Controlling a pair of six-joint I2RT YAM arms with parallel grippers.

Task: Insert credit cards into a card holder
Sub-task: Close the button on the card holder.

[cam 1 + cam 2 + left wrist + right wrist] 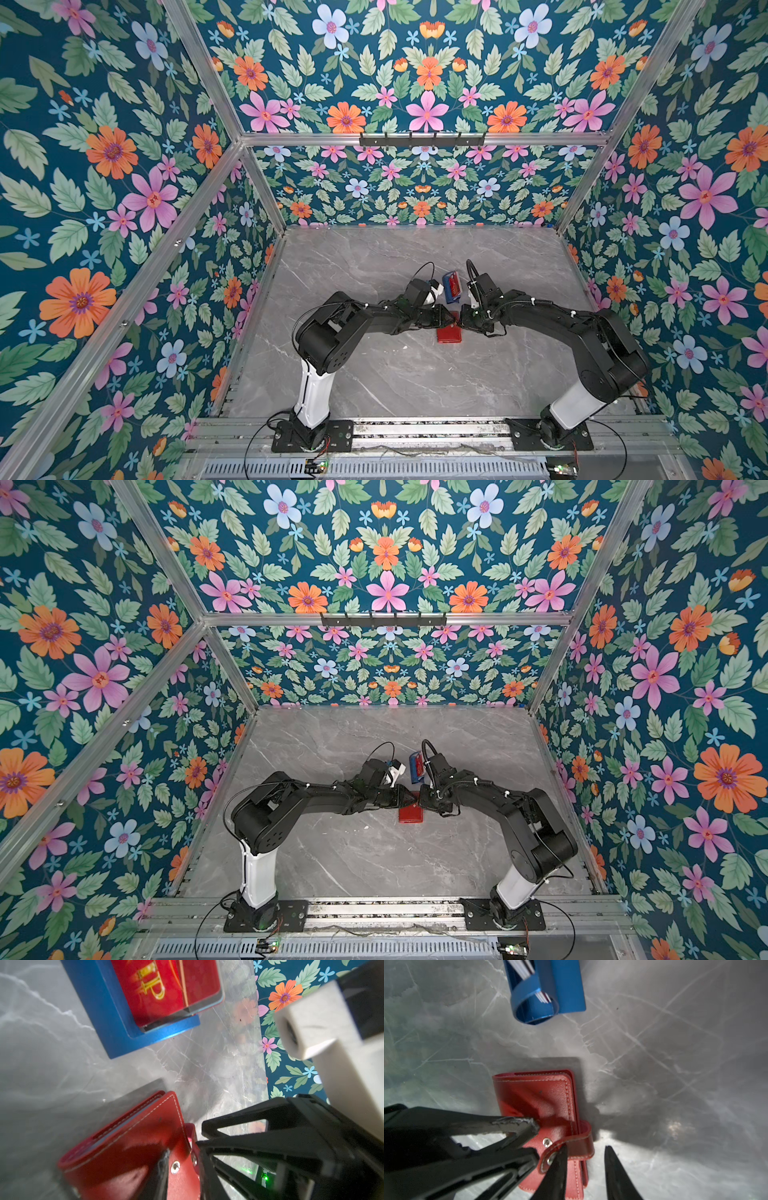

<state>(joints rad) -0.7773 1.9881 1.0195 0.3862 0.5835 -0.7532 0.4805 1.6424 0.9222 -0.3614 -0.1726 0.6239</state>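
**A:** When you looked down from above, what sort of surface was it?

**B:** A grey tabletop point(395, 374) with pale marble veins. It was glossy enough in the left wrist view to mirror the flowered walls point(104, 166). It filled the floor of a booth.

**A:** And the room round it?

**B:** The walls were papered in dark teal, with orange, pink and pale blue flowers among green leaves. An aluminium frame point(291, 139) ran along the edges, and a black hook rail point(422, 141) sat on the back bar. Both arms stood on a metal base rail point(415, 428) at the near edge.

**A:** Where was the card holder point(550, 1095)?

**B:** It lay flat near the middle of the tabletop, folded shut, with its tab looped round one edge. Just beyond it stood a blue card rack point(451, 286). That held the credit cards point(149, 991), a red one with gold letters and several pale ones.

**A:** The claws?

**B:** The left gripper point(534, 1140) had its jaws a little apart, one fingertip on the red cover, gripping nothing. The right gripper point(585, 1146) was parted too, with one finger over the tab's snap and the other over bare tabletop.
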